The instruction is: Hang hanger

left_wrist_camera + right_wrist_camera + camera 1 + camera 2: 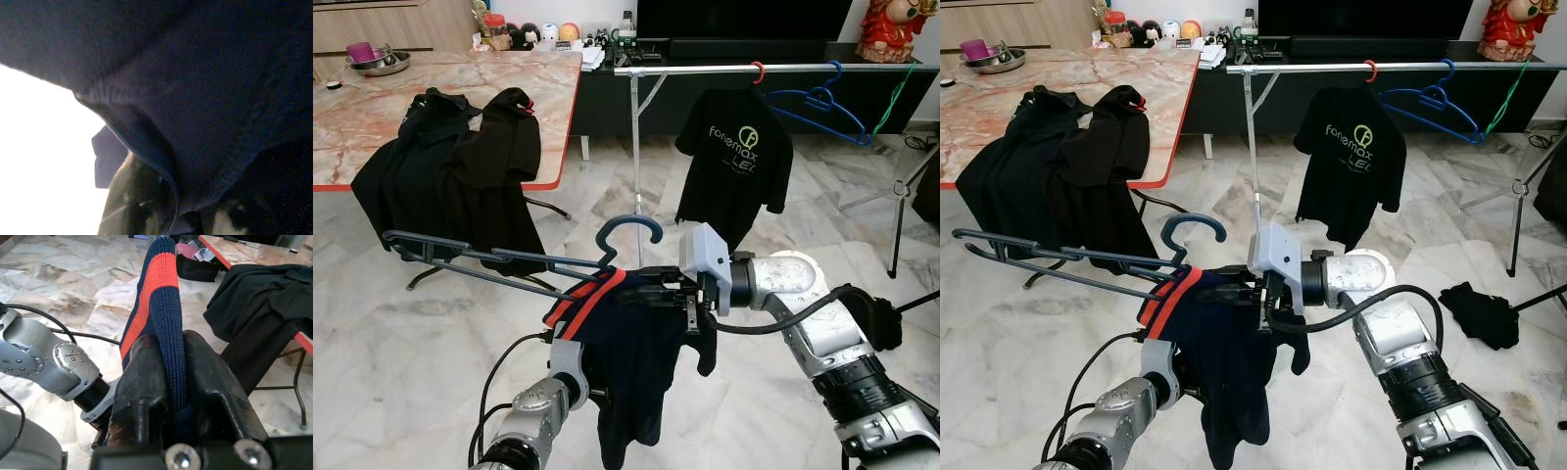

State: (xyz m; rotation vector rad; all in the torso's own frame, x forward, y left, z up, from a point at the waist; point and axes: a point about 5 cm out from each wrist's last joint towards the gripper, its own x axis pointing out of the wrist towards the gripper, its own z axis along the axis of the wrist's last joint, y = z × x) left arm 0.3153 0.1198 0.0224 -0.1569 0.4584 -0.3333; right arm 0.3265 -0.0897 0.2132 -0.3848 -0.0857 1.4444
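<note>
Right gripper (pixel 168 382): fingers pinched together on the navy-and-orange collar of the navy shirt (pixel 636 362), mid-air in front of the robot.
Left gripper: buried under the shirt's cloth; cannot tell whether its fingers are apart or together.
Blue hanger (pixel 509 259): partly inside the shirt's neck, hook up, its long bar sticking out to the robot's left, tilted.
Clothes rail (pixel 705 70): well apart, ahead; carries a black printed T-shirt (pixel 736 157) on a red hook and an empty blue hanger (pixel 818 103) near its right end.
Marble table (pixel 431 93): ahead left; black garments (pixel 460 166) draped over its near edge.
</note>
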